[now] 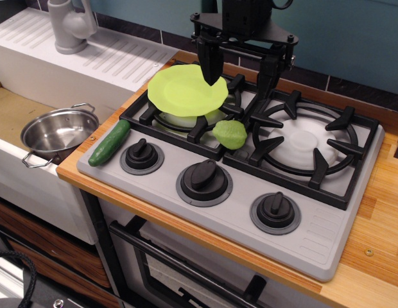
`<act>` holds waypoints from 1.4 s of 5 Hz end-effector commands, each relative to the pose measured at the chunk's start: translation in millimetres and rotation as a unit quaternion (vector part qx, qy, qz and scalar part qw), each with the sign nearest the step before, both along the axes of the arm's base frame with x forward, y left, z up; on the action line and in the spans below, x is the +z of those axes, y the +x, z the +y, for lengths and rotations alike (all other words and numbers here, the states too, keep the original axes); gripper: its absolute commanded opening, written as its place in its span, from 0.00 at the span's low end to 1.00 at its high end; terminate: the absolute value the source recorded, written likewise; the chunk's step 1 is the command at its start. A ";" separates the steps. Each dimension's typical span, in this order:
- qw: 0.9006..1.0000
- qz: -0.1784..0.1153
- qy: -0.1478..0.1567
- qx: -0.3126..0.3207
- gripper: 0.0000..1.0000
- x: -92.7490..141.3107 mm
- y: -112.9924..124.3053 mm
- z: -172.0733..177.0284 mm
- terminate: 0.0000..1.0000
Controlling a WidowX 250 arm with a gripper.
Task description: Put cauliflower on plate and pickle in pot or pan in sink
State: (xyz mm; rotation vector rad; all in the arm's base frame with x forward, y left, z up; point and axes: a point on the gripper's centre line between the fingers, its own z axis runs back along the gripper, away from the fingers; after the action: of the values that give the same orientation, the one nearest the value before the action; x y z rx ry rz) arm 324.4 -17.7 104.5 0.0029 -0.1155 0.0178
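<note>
We saw the sink holding the pot, the plate resting on the left burner, our gripper open above the stove, the pickle at the stove's left edge, the cauliflower between burners.

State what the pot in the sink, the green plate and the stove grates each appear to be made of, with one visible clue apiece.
Pot: likely stainless steel, polished; its inside mirrors the surroundings. Plate: probably plastic, smooth and slightly glossy, in one flat lime colour with a wavy rim. Stove grates: matte black; cast metal or moulded plastic, the picture cannot settle which.
</note>
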 end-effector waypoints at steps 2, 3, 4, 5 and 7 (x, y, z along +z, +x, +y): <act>1.000 -0.010 -0.007 -0.003 1.00 -12.3 6.0 1.7 0.00; 1.000 -0.023 -0.013 -0.007 1.00 -25.3 12.7 2.9 0.00; 0.999 -0.033 -0.018 -0.011 1.00 -36.8 16.9 6.2 0.00; 0.999 -0.035 -0.014 -0.012 1.00 -40.5 16.8 11.9 0.00; 0.999 -0.037 -0.006 -0.002 1.00 -45.6 2.5 18.4 0.00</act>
State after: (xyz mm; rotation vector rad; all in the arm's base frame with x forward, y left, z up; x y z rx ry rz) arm 317.8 -1.3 34.6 -0.0151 -0.1135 0.0192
